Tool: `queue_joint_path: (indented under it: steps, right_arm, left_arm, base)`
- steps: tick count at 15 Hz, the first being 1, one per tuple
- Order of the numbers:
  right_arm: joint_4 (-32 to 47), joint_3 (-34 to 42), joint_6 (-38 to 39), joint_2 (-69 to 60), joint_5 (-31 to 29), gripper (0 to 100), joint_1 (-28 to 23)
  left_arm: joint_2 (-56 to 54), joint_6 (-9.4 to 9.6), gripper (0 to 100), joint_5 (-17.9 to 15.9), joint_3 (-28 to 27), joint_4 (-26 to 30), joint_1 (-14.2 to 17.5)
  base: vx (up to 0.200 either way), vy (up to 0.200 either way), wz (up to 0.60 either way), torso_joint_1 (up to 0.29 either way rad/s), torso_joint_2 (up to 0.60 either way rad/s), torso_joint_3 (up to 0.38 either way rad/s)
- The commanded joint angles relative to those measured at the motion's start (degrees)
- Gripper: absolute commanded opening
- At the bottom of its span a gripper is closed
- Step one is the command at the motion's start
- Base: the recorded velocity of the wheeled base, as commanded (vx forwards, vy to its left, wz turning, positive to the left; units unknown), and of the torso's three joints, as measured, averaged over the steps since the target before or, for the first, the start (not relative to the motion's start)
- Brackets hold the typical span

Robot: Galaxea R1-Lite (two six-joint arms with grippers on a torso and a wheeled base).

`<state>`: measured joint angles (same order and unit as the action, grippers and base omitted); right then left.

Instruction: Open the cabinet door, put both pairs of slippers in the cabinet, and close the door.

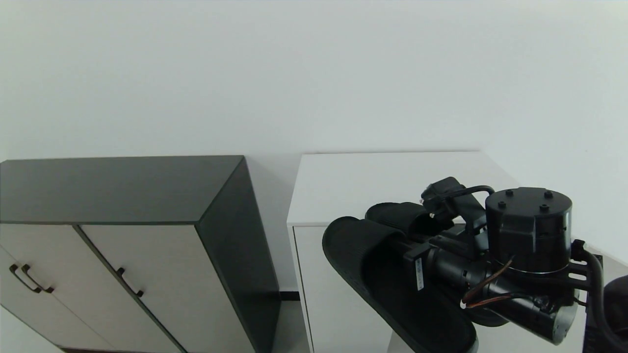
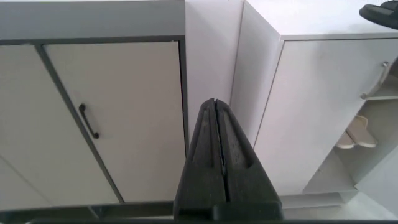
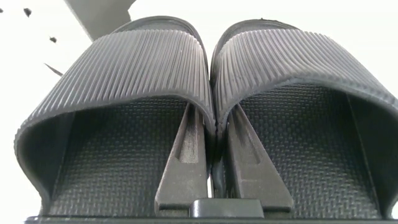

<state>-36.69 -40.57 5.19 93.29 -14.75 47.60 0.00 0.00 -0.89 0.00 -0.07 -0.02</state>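
Two black slippers (image 1: 373, 255) hang side by side in the right end effector (image 3: 211, 155), whose fingers pinch the pair's touching inner strap walls together. The pair is held in the air just in front of the white cabinet (image 1: 392, 176), on the right. The cabinet door (image 2: 317, 106) stands open, and a pale pair of slippers (image 2: 356, 134) lies inside. The left end effector (image 2: 216, 109) is pressed together and empty, farther left. Doing this step well likely means steering the pair around the door's edge, keeping it level, and letting go only once the soles rest inside. A small white label (image 1: 419, 273) near the wrist is too small to read.
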Motion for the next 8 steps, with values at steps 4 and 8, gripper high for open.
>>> queue_joint_path:
  steps: [4, 8]
  right_arm:
    - [-0.04, 0.05, -0.01, 0.05, -0.02, 0, 0.03]
    - [-0.13, 0.05, -0.01, 0.13, -0.02, 0, 0.03]
  left_arm:
    - [0.00, 0.00, 0, 0.01, 0.00, -0.01, 0.02]
    - [0.00, 0.00, 0, 0.01, 0.00, -0.01, 0.02]
  base:
    - [-0.150, 0.000, 0.00, 0.002, 0.00, 0.002]
    - [0.000, 0.000, 0.00, 0.000, 0.00, 0.000]
